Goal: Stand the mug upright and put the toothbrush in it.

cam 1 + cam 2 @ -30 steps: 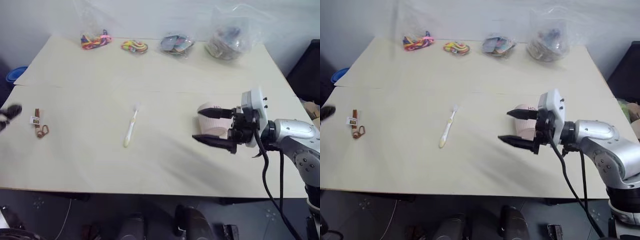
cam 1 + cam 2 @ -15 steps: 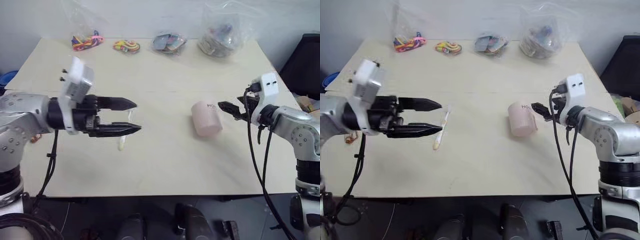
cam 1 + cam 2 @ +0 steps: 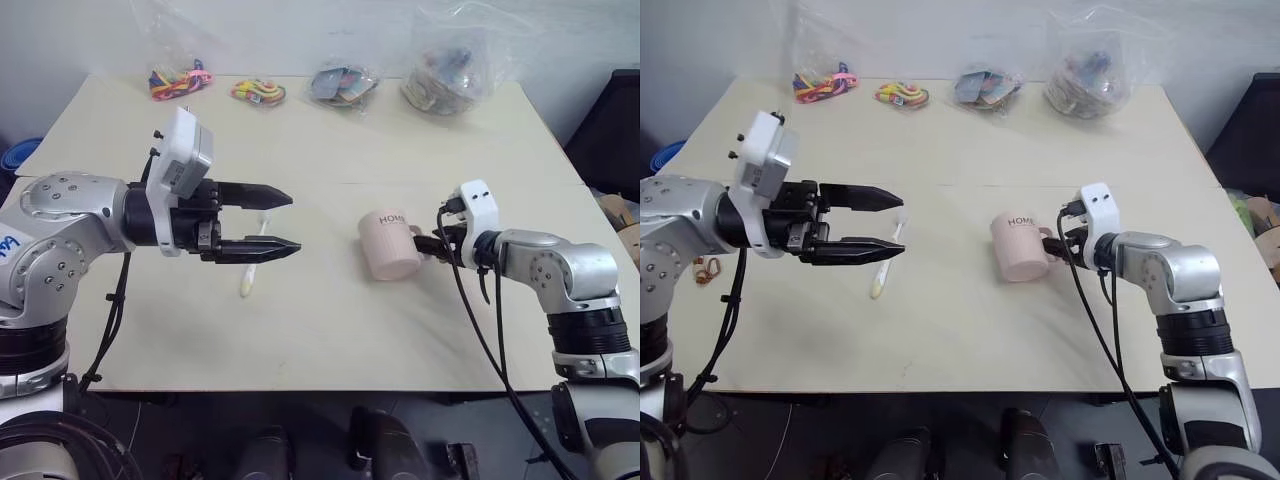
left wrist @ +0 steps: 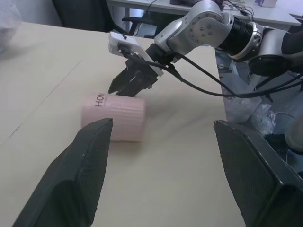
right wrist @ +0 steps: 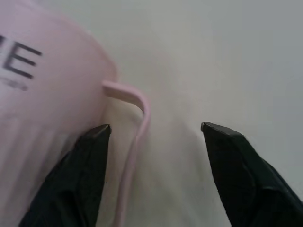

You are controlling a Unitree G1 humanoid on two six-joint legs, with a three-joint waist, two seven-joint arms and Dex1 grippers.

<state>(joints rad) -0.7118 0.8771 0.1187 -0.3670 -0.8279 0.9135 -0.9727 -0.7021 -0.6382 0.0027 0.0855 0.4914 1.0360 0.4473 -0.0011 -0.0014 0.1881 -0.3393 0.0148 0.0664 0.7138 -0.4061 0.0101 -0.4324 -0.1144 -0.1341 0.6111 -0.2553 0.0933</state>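
Mug (image 3: 388, 245): on its side on surface (image 3: 330, 330). Right tool (image 5: 151, 137): released, fingers straddling the handle. Left tool (image 3: 281, 221): released, above toothbrush (image 3: 251, 270).

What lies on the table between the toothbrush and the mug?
Nothing: between the toothbrush and the mug, the right eye view shows bare table.
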